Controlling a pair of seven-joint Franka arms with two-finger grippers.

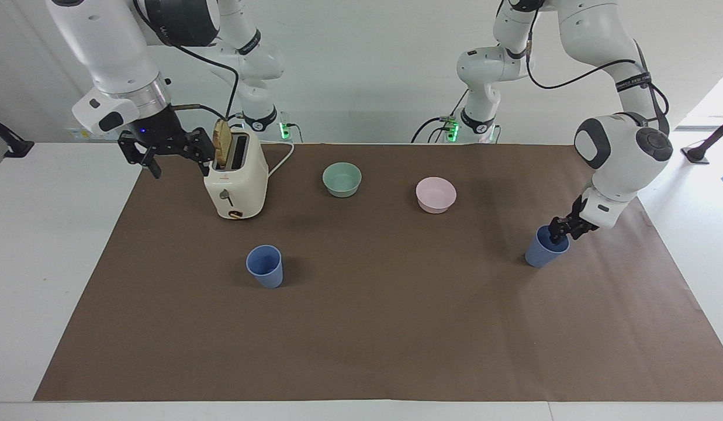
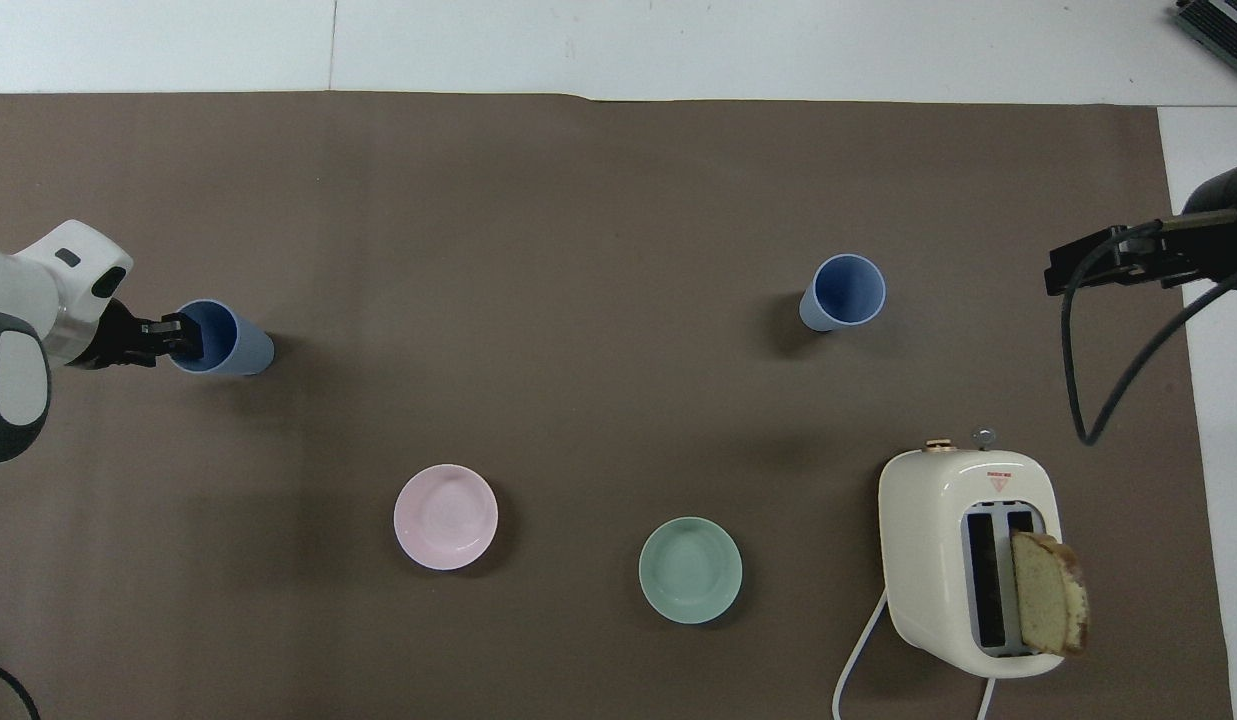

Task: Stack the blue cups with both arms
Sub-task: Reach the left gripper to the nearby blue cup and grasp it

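Two blue cups stand upright on the brown mat. One cup (image 1: pixel 541 252) (image 2: pixel 234 342) is toward the left arm's end, and my left gripper (image 1: pixel 560 231) (image 2: pixel 174 331) has come down onto the edge of its rim that faces that end, its tip dipping into the mouth. The cup rests on the mat. The other cup (image 1: pixel 265 266) (image 2: pixel 844 291) stands alone nearer the right arm's end. My right gripper (image 1: pixel 180 166) (image 2: pixel 1060 270) hangs open and holds nothing, raised over the mat's edge beside the toaster; that arm waits.
A cream toaster (image 1: pixel 237 178) (image 2: pixel 963 560) with a bread slice sticking up sits near the right arm's base, its cord trailing toward the robots. A pale green bowl (image 1: pixel 342 179) (image 2: pixel 690 570) and a pink bowl (image 1: pixel 436 195) (image 2: pixel 445 516) lie nearer the robots than the cups.
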